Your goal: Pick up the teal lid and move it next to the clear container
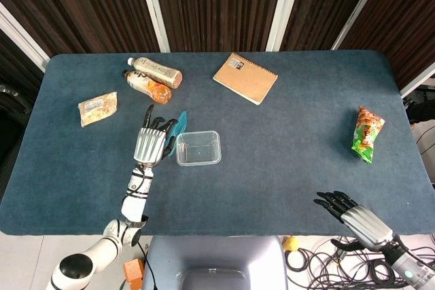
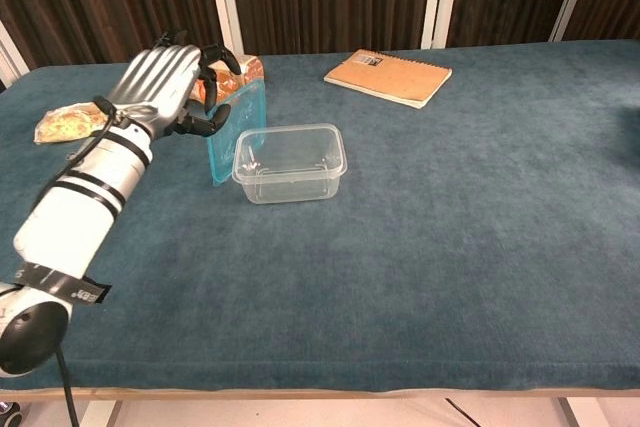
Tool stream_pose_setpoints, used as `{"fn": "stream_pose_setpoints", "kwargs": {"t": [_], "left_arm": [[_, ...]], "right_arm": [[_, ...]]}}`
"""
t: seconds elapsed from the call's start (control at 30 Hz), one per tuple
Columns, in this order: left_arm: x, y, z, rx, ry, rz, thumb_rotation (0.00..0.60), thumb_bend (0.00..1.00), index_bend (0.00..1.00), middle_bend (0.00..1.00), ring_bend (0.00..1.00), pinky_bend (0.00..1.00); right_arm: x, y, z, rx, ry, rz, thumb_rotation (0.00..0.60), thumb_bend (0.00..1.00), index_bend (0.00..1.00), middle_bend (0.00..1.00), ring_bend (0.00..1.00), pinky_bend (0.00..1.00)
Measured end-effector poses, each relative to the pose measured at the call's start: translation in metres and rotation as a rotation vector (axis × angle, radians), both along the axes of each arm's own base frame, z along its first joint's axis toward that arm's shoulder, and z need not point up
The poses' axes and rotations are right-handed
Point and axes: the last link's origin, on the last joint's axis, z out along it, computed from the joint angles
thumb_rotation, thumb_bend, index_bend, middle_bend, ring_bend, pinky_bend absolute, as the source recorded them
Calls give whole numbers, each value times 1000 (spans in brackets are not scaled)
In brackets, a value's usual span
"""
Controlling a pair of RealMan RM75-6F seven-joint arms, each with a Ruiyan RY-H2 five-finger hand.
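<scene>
Teal plastic lid tilted up on edge in the left hand

Silver-backed left hand (image 2: 165,87) grasps the flat teal rectangular lid (image 2: 238,132) by its upper edge, lower edge near the cloth, just beside the clear plastic container (image 2: 290,161); thin, light and likely slick, so a pinch across the rim looks safest; right hand (image 1: 353,214) hangs off the near table edge, fingers spread, holding nothing; beyond lie two labelled bottles (image 1: 153,77), a brown spiral notebook (image 1: 245,77) and snack packets; their print is too small to read.
</scene>
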Motion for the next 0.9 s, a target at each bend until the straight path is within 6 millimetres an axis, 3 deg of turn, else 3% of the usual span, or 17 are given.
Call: {"fn": "stream_pose_setpoints", "kwargs": {"t": [0.07,0.3,0.43,0.63,0.9], "left_arm": [[-5,-4,12,26,22,-43,600,396,364,686,338,0],[-46,-24,81,110,124,-158,600,393,362,686,342,0],[-66,-42,104,83,131,-159,600,367,356,659,354,0],[-75,-63,108,7,52,-98,600,297,175,369,256,20],[-83,-87,108,-139,-98,72,600,282,79,201,126,2]], "right_arm": [[0,0,-2,5,6,0,600,202,0,0,0,0],[4,2,-11,19,31,6,600,201,0,0,0,0],[5,2,-12,14,35,2,600,202,0,0,0,0],[7,3,-18,23,51,11,600,202,0,0,0,0],[7,5,-18,-31,85,31,600,202,0,0,0,0]]}}
